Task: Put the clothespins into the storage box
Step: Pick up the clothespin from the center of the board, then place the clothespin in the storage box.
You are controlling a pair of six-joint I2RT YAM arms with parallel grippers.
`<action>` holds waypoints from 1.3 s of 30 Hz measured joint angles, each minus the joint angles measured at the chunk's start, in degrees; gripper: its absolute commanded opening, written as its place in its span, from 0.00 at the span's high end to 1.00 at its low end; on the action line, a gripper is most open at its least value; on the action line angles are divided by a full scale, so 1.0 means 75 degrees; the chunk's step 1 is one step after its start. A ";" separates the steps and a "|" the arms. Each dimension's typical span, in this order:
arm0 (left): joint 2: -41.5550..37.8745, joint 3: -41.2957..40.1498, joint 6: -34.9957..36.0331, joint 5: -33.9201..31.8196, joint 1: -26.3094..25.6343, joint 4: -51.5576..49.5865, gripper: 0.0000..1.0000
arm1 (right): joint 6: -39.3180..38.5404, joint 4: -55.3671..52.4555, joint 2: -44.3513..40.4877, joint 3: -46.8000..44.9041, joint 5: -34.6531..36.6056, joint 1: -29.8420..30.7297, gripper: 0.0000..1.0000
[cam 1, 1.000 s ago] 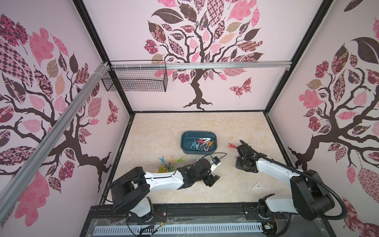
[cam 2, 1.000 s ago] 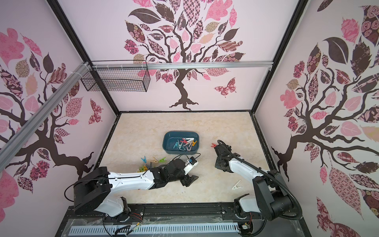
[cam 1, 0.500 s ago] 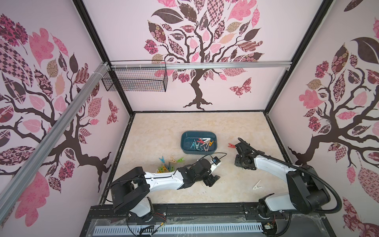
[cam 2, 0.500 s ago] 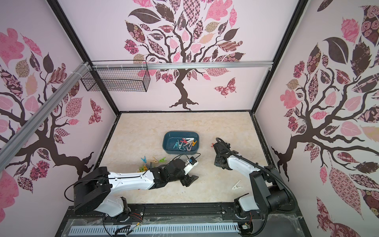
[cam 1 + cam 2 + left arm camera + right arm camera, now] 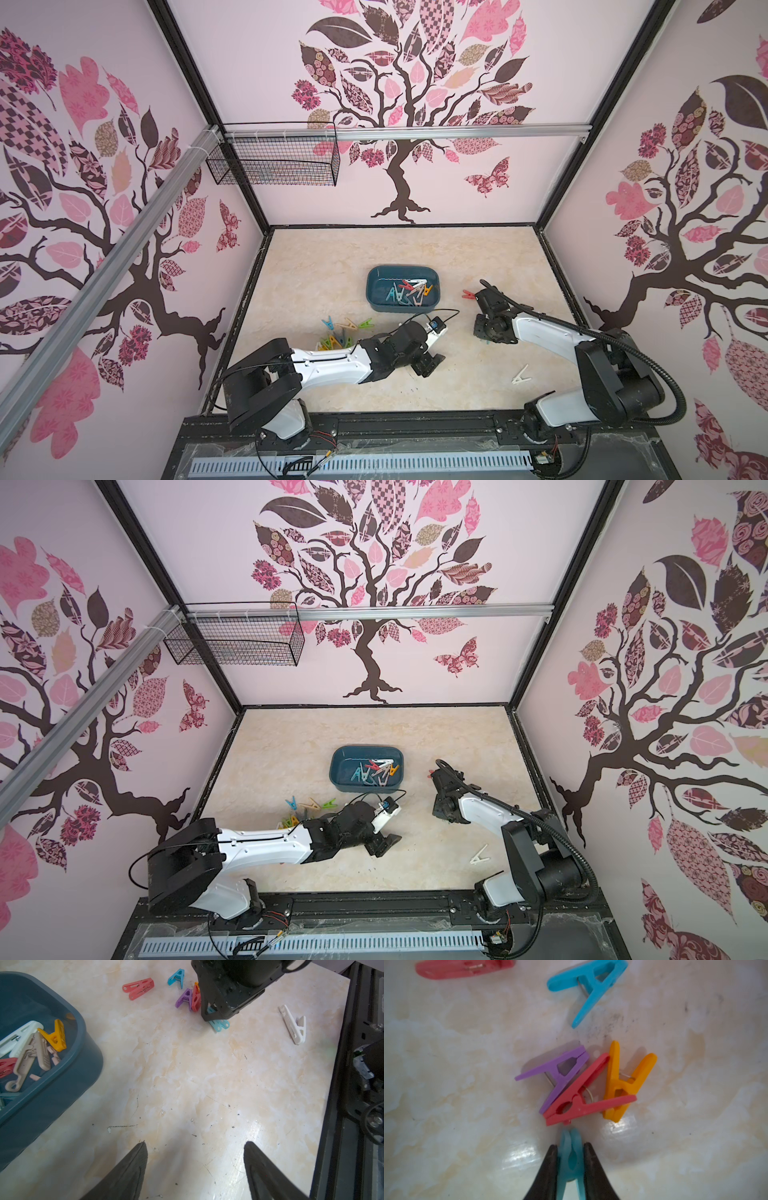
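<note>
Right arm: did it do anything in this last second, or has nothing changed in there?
The right gripper eased in slightly and closed on a light blue peg, which seems to lie on the table, not yet lifted. The left gripper stayed open and still. The box and the white peg did not move.

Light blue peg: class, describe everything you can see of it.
The light blue peg is smooth plastic, two slim arms pressed together around a slot-like gap. It is pinched between the black fingers of the right end effector, low over the marbled table. Its tip points at a red peg; whether they touch is unclear.
</note>
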 measured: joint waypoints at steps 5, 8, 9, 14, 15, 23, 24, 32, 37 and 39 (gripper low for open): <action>-0.0761 -0.0274 -0.0522 -0.0114 0.0895 0.0149 0.23 | 0.0099 -0.0434 -0.0178 0.0621 -0.0082 0.0775 0.84; -0.1413 -0.0676 -0.0915 -0.0344 0.1571 0.0184 0.23 | 0.0187 -0.0551 -0.0184 0.1236 -0.0117 0.1265 0.84; -0.1614 -0.0804 -0.1043 -0.0423 0.1734 0.0187 0.22 | 0.0230 -0.0595 -0.0178 0.1466 -0.0137 0.1402 0.84; -0.2530 -0.1478 -0.1862 -0.0673 0.2658 0.0149 0.22 | 0.0277 -0.0545 0.0169 0.2728 -0.0326 0.1795 0.84; -0.2675 -0.1614 -0.2022 -0.0743 0.2882 0.0134 0.22 | 0.0265 -0.0478 0.0364 0.3008 -0.0370 0.1807 0.84; -0.2990 -0.1848 -0.2585 -0.0997 0.3214 -0.0233 0.22 | -0.0137 -0.0131 0.2215 0.4683 -0.0629 0.1749 0.61; -0.3025 -0.1848 -0.2617 -0.1005 0.3214 -0.0262 0.22 | -0.0204 -0.0146 0.2361 0.4835 -0.0676 0.1716 0.59; -0.2940 -0.1810 -0.2500 -0.0708 0.3197 -0.0256 0.23 | -0.0414 -0.0061 0.2110 0.4692 -0.0912 0.1064 0.57; -0.2270 -0.1361 -0.1833 -0.0548 0.2454 -0.0318 0.23 | -0.0466 -0.0096 0.0906 0.3162 -0.0766 -0.0061 0.57; -0.1830 -0.0930 -0.1475 -0.0463 0.1935 -0.0315 0.23 | -0.0460 -0.0149 0.0417 0.2521 -0.0615 -0.0565 0.57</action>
